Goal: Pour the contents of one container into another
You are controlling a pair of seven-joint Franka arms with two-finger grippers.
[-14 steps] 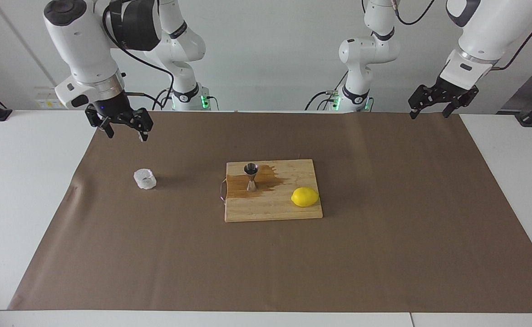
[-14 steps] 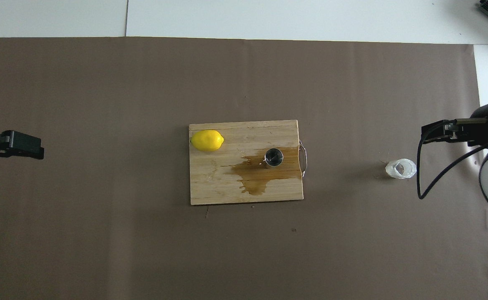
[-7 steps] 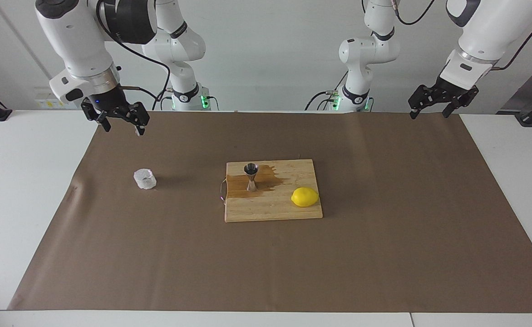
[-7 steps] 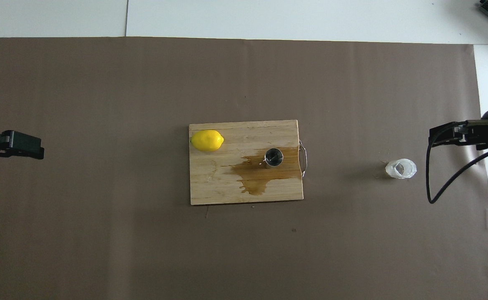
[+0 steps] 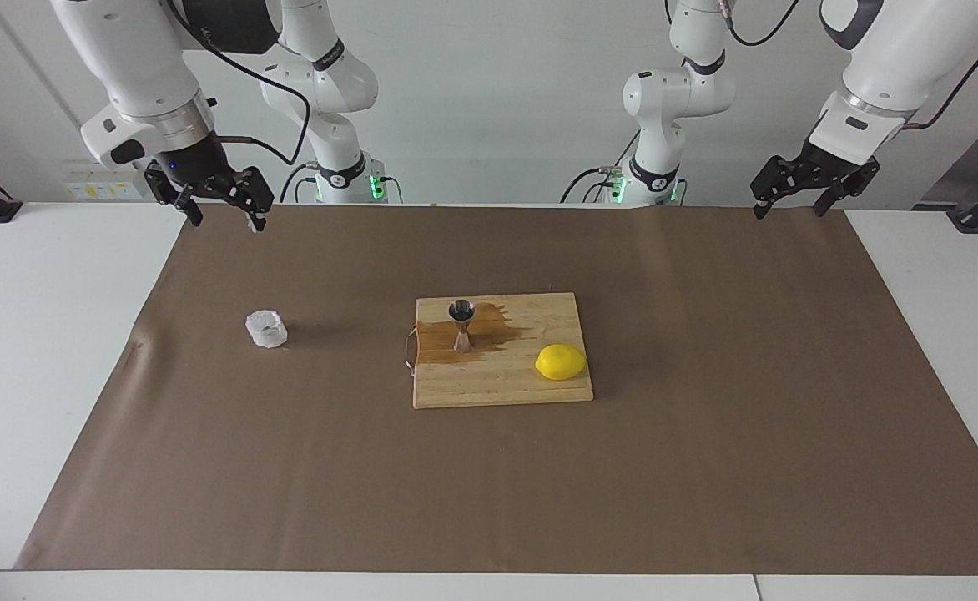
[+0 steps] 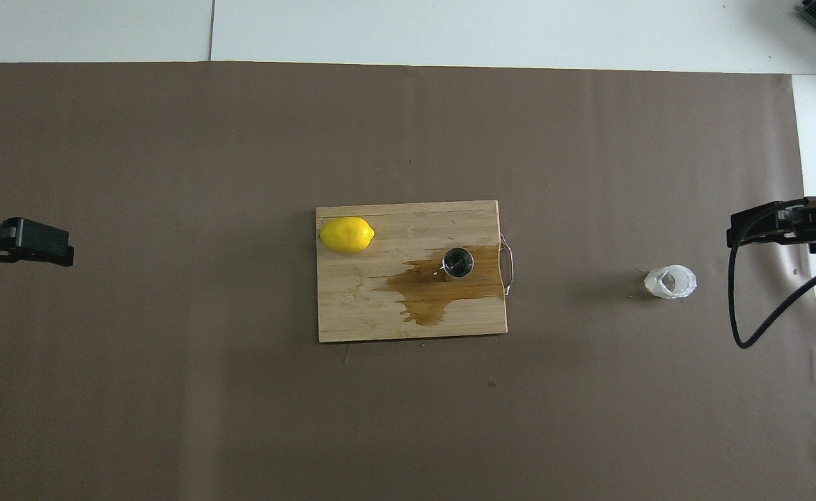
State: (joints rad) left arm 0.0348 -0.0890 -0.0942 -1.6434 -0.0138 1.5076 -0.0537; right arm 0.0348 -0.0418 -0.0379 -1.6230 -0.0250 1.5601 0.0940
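High facing camera across the table (image 5: 63, 351); steep overhead; shared brown mat (image 5: 706, 434).

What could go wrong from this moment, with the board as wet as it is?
1. The brown puddle surrounds the jigger on the cutting board; its foot may slide if bumped.
2. The lemon lies loose and could roll.
3. The glass cup is small and faceted; a claw might tip it.

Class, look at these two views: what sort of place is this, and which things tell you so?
Probably a robotics lab staged as a bar counter: brown paper sheet over white tables, a steel jigger and lemon on a cutting board.
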